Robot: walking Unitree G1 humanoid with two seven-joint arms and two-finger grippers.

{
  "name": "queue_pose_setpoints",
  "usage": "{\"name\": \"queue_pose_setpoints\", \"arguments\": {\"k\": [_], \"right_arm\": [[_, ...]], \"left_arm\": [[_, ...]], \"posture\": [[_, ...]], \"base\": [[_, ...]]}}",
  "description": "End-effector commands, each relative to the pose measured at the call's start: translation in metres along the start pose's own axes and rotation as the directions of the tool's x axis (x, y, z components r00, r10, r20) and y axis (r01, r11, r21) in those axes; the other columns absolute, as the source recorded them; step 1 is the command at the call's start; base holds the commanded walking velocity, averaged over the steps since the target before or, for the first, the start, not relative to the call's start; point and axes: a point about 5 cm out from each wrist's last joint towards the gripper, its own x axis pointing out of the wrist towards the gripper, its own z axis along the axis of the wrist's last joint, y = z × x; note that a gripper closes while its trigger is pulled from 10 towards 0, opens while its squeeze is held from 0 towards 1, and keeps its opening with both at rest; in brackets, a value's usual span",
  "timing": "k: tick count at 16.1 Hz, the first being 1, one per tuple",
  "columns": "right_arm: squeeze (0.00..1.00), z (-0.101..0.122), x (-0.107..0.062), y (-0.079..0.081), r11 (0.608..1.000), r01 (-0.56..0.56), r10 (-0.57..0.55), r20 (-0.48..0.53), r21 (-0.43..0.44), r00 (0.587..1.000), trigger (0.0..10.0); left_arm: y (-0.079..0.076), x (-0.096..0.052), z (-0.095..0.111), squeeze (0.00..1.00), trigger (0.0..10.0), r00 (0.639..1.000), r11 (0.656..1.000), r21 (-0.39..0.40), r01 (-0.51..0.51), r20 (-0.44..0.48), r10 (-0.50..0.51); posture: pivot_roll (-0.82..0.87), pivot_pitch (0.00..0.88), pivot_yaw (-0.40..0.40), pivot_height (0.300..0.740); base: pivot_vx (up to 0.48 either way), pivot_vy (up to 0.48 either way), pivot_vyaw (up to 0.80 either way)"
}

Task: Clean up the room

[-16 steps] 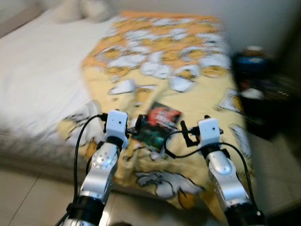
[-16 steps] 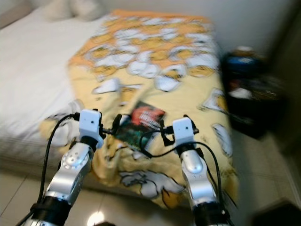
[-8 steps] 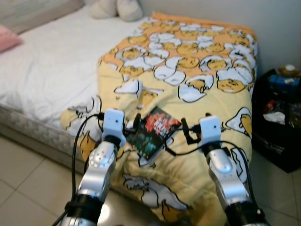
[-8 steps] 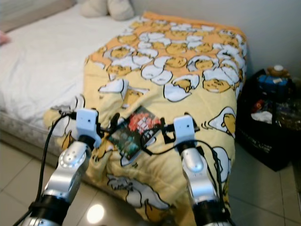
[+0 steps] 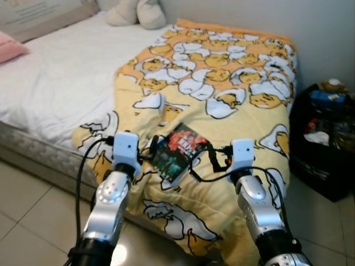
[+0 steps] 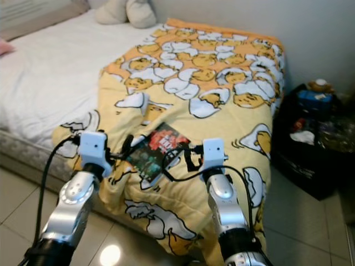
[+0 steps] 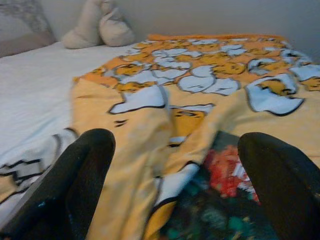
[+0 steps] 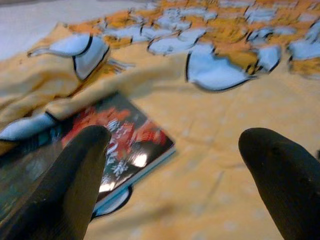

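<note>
Yellow blanket (image 5: 233,111), printed with white and orange cartoon figures and rumpled near the foot of the bed (image 5: 50,77), carries the one thing I want: a dark book (image 5: 176,152) with a red-lettered cover, lying flat close to the blanket's hanging edge. I have my left hand (image 7: 175,175) and my right hand (image 8: 170,170) raised on either side of it, both spread wide and holding nothing. The book sits between them, a little ahead of the fingertips.

My worry is the soft footing. If I close on the glossy cover from above, I expect it to sink into the folds or slide toward the edge and off onto the tiled floor (image 5: 28,205). I could also pinch blanket along with the book.
</note>
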Motion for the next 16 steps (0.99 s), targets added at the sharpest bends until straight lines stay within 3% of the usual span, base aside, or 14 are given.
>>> {"name": "queue_pose_setpoints", "arguments": {"k": [1,3,8,9,14,16], "right_arm": [[0.00,0.004,0.007,0.006,0.999,-0.019,0.019,-0.002,0.025,1.000,10.0],[0.00,0.007,0.014,0.023,0.997,-0.079,0.079,-0.002,0.027,0.997,10.0],[0.00,0.000,0.019,0.039,0.991,-0.118,0.121,-0.043,0.065,0.992,10.0],[0.00,-0.012,0.023,0.045,0.984,-0.093,0.112,-0.123,0.149,0.986,10.0],[0.00,-0.014,0.025,0.047,0.988,-0.052,0.071,-0.137,0.142,0.988,10.0],[0.00,-0.020,0.026,0.048,0.967,0.009,0.040,-0.185,0.256,0.982,10.0]], "left_arm": [[0.006,-0.003,0.007,0.00,10.0,1.000,1.000,0.017,-0.010,0.015,0.009],[0.021,-0.015,0.008,0.00,10.0,0.999,0.997,0.050,-0.053,0.007,0.053],[0.024,-0.034,0.011,0.00,10.0,0.997,0.995,0.061,-0.074,-0.009,0.074],[0.028,-0.058,0.014,0.00,10.0,0.995,0.993,0.080,-0.086,-0.047,0.090],[0.036,-0.087,0.013,0.00,10.0,0.986,0.989,0.098,-0.113,-0.114,0.124],[0.036,-0.094,0.018,0.00,10.0,0.982,0.988,0.100,-0.120,-0.136,0.133]], "posture": [[0.04,0.000,0.006,0.740],[0.09,0.000,0.002,0.740],[0.17,0.030,0.000,0.740],[0.23,0.109,0.009,0.740],[0.26,0.166,0.025,0.740],[0.28,0.184,0.027,0.740]], "base": [[0.000,0.000,0.00],[0.000,0.000,0.00],[0.000,0.000,0.00],[0.000,0.000,0.00],[0.000,0.000,0.00],[0.000,0.000,0.00]]}}
